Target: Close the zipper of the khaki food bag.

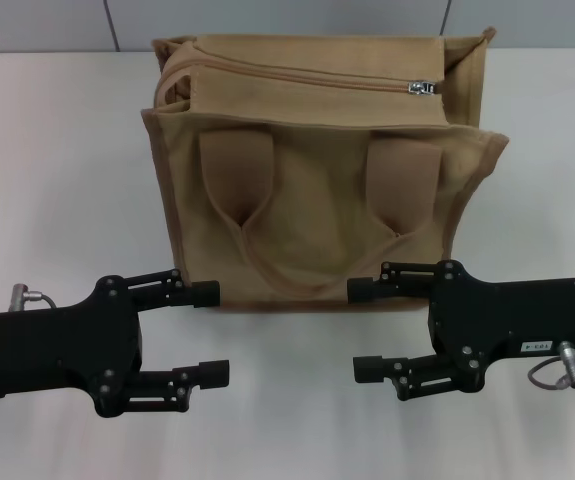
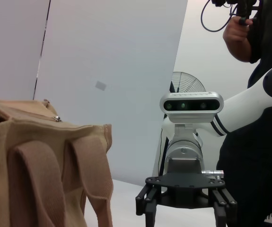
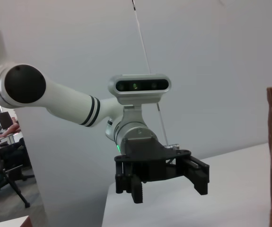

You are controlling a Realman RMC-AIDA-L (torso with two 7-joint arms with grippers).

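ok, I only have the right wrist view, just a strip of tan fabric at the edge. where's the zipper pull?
Observer: In the head view, the zipper pull sits at the robot's-right end of the khaki food bag top.
Operator: Zipped?
Observer: It looks zipped; the zipper line runs closed across the top.
Operator: Right gripper?
Observer: The right gripper is open, low in front of the bag, opposite the left gripper.
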